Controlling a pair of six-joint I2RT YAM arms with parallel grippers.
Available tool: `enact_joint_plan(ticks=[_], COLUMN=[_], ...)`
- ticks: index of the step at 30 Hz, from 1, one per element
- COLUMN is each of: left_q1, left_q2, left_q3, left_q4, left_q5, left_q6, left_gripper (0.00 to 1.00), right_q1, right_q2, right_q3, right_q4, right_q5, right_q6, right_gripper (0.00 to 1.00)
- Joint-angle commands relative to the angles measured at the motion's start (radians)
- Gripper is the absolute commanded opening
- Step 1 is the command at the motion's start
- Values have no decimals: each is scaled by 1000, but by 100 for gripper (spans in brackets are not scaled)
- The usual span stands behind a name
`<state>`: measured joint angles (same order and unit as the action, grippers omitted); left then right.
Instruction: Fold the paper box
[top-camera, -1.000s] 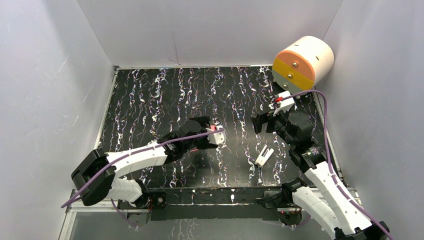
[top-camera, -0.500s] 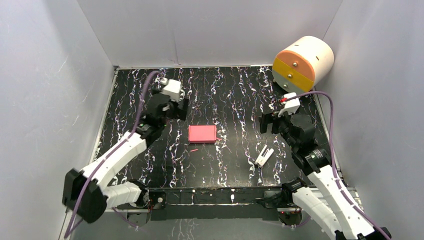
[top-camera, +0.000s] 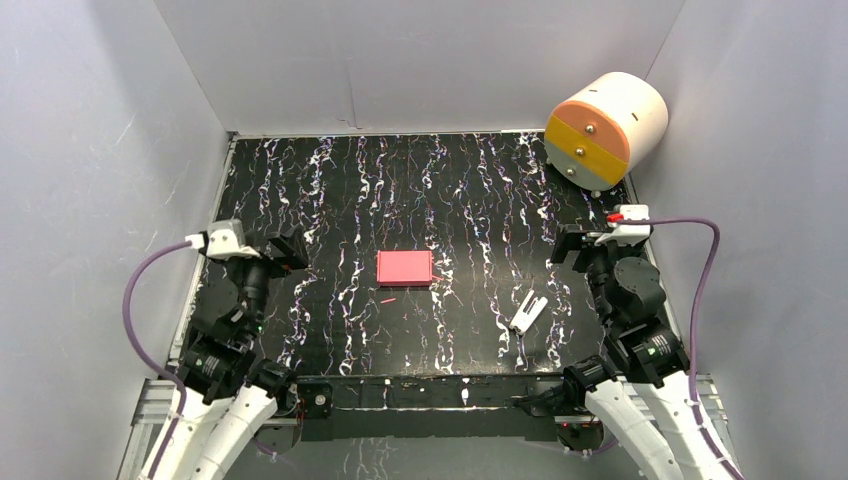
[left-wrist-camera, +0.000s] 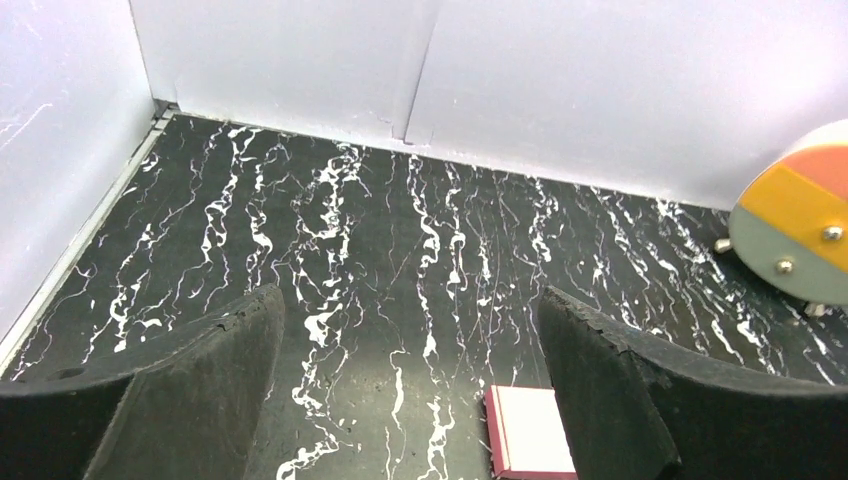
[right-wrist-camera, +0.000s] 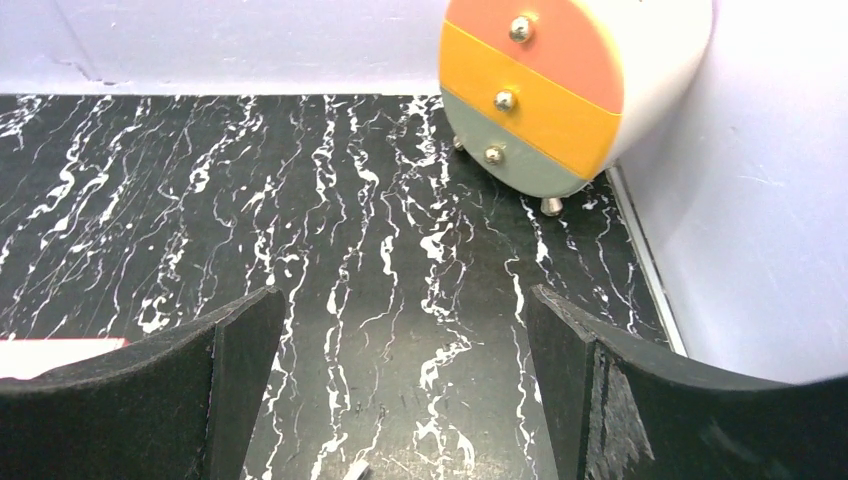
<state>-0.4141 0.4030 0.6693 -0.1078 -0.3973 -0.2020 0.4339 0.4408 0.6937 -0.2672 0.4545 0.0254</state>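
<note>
Top external view first: the paper box (top-camera: 405, 268) lies flat near the middle of the black marbled table (top-camera: 330, 190), a shallow pink-red rectangle with its long sides running left to right. Nothing touches it. Your left gripper (top-camera: 285, 252) hangs well to its left and your right gripper (top-camera: 572, 245) well to its right, both empty. A small white clip (top-camera: 527, 312) sits near-right of the box, and the big white-and-orange cylinder (top-camera: 605, 125) stands in the far right corner.

Left wrist view: your fingers (left-wrist-camera: 200, 390) are spread wide with only bare table between them. The box (left-wrist-camera: 530, 445) peeks in low down, just inside the right finger, showing a thin side wall and a paler top.

Right wrist view: fingers (right-wrist-camera: 600, 400) are spread wide here too and hold nothing. The pale strip at the left edge (right-wrist-camera: 50, 358) is probably the box, though the left finger hides most of it.

On handling, reckon on thin card: very light, easy to dent or crease, and likely to skate on this smooth surface. Pinch it across the narrow width, pads on the two long side walls, and close gently. If it slides, steady one short end with the other arm.
</note>
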Motion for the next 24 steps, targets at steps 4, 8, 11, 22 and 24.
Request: enact_joint_plan(ticks=[4,8,11,22,24], left_q1=[5,4,5,4,4], left_q2=[-107,-108,-124,-139,-140], left_q3=[-70,-77,-101,-119,-121], left_q4=[28,27,33,49,51], left_q5=[-41,-34,1,-2,-5], left_q6=[-20,-54,-35,-14,-17], left_gripper=[95,95,95,95,95], right_q1=[0,0,0,0,0], right_q2=[-20,-14,-14,-11,-14], right_q3=[-22,-24,-31,-41,-43], right_q4=[67,69,80,97,98], right_q5=[96,93,92,75,76], right_q6=[-14,-20,-24,-24,-24], right_gripper=[99,99,99,99,99])
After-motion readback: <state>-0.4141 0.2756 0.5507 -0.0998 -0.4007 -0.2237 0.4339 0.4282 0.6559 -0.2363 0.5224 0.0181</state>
